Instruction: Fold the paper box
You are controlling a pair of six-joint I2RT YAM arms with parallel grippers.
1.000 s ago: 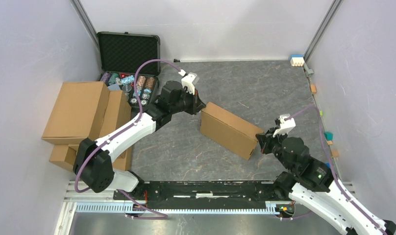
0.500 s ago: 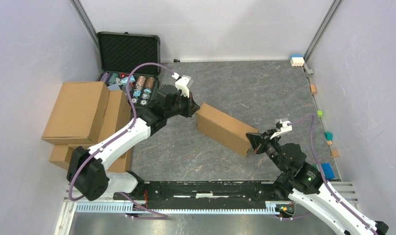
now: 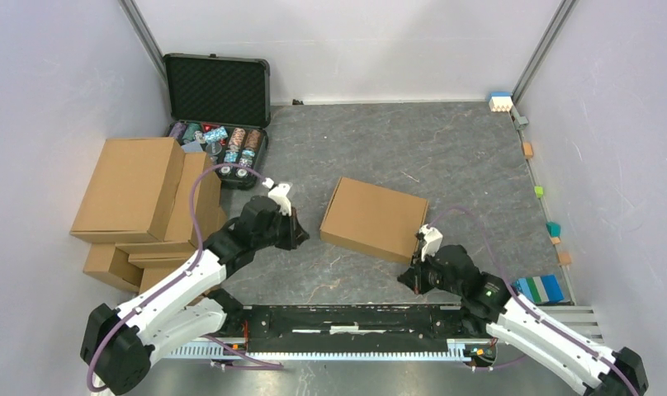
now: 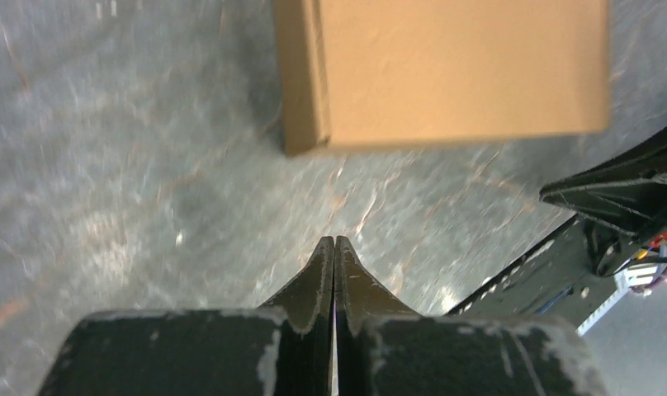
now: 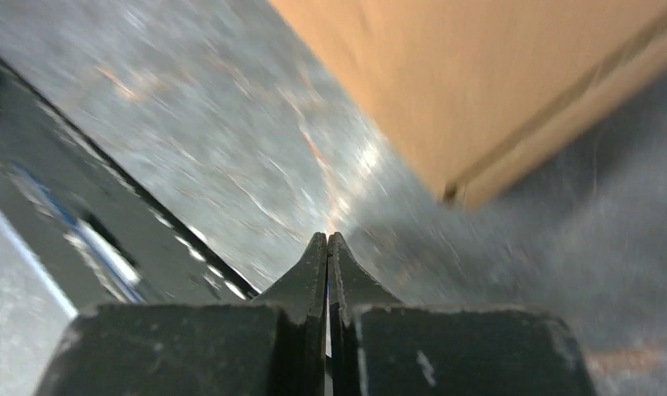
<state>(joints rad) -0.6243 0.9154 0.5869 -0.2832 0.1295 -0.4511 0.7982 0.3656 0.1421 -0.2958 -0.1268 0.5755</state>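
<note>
both arms have drawn back; the paper box point(image 3: 371, 219) lies flat, seemingly finished; left gripper point(image 3: 303, 238) and right gripper point(image 3: 405, 279) clenched, empty.

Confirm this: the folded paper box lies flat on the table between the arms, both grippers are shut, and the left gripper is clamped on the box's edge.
Not quite. The left gripper is shut on nothing: the left wrist view shows bare table between its fingertips and the paper box. The rest stands: box flat, right gripper shut as well.

plain brown paper box point(image 3: 371, 219); grey marbled table point(image 3: 446, 148).
</note>
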